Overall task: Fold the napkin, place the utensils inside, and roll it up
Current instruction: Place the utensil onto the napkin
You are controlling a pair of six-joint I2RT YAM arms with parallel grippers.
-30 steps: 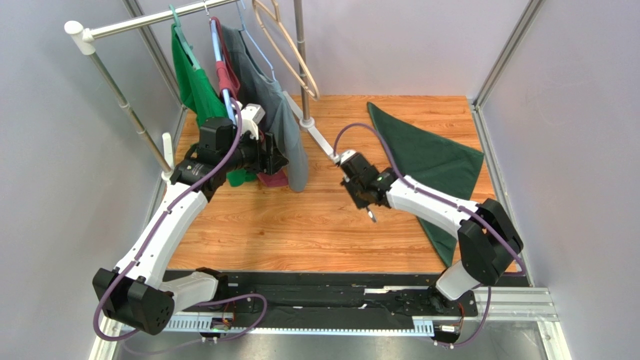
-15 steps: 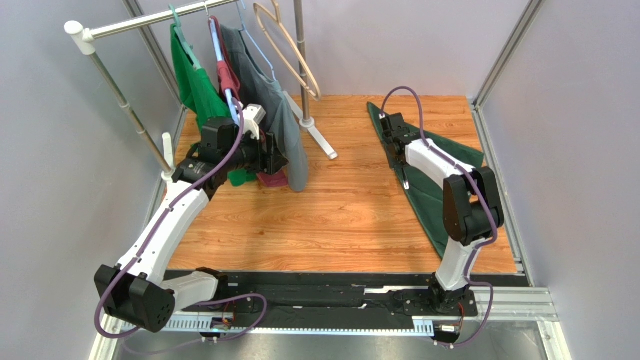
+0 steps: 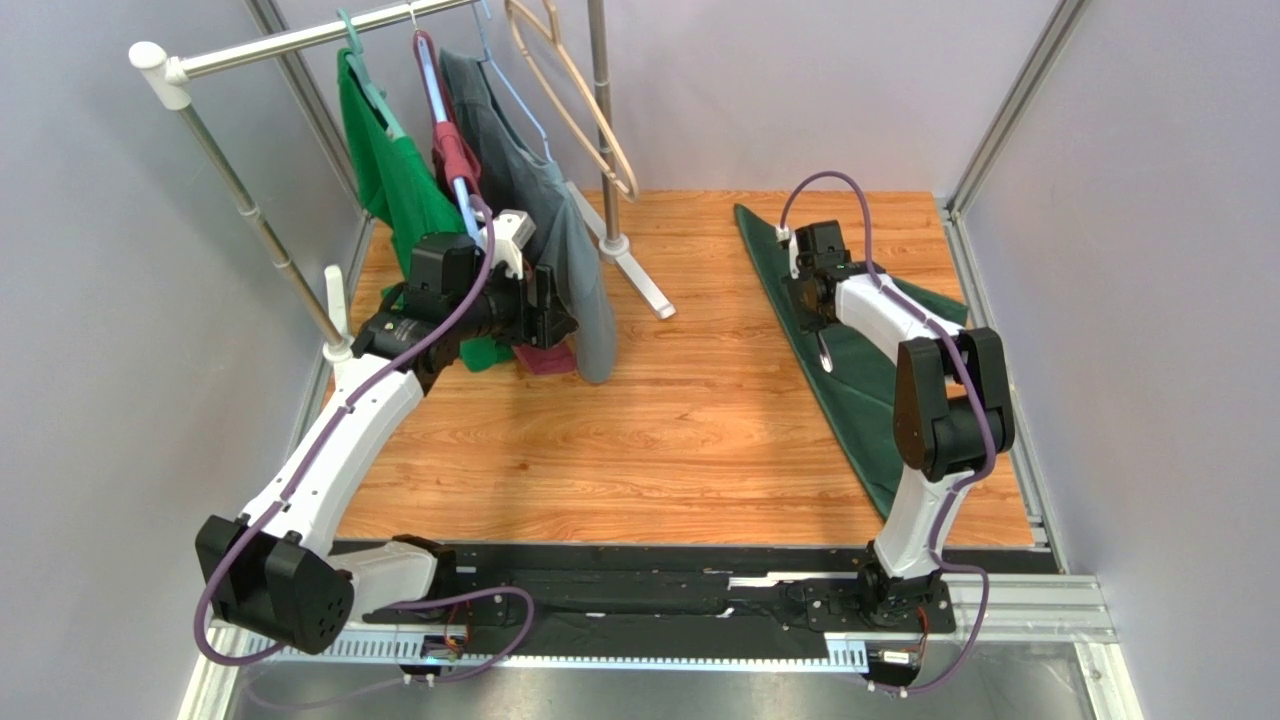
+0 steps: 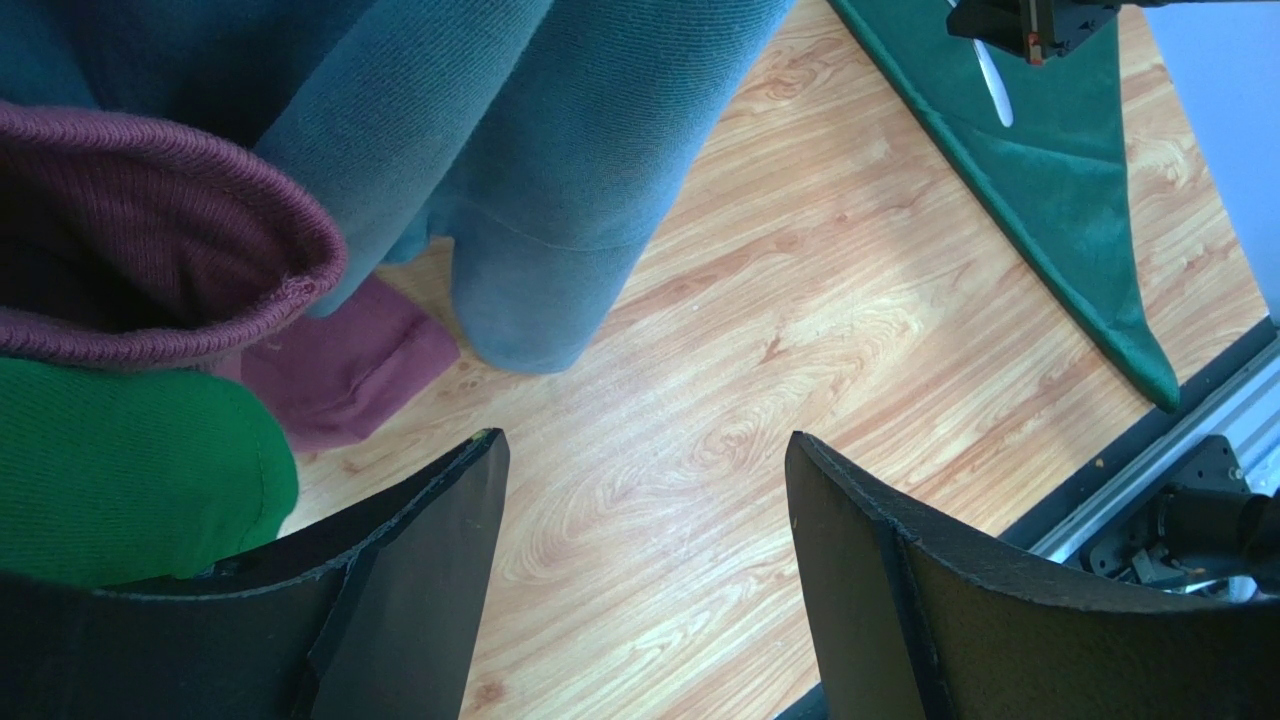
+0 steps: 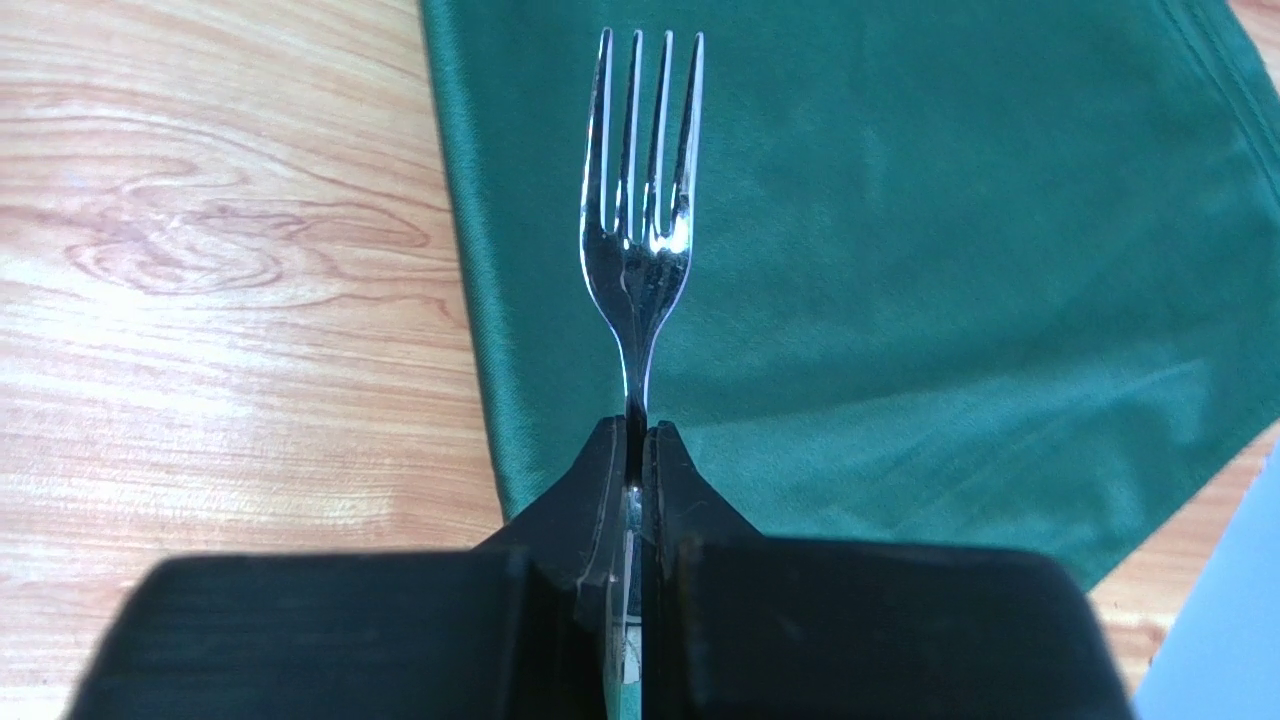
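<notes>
The left arm (image 3: 334,450) and the right arm (image 3: 875,306) share one build: smooth white shells over the long links, with boxy matt black housings at the joints. A thin purple cable (image 3: 819,177) runs along each arm and stands off in loops near wrist and base. The left gripper (image 4: 643,450) has broad black fingers (image 4: 413,578) with a grainy, foam-like face. The right gripper (image 5: 634,435) has black fingers (image 5: 586,503) too, tapering to narrow tips.

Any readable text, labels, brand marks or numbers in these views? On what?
No readable text in any view.
fork: bare metal, no stamp showing.
napkin: plain green, no tag showing.
hanging clothes: no print or label showing.
white arm links: no legible marking.
</notes>
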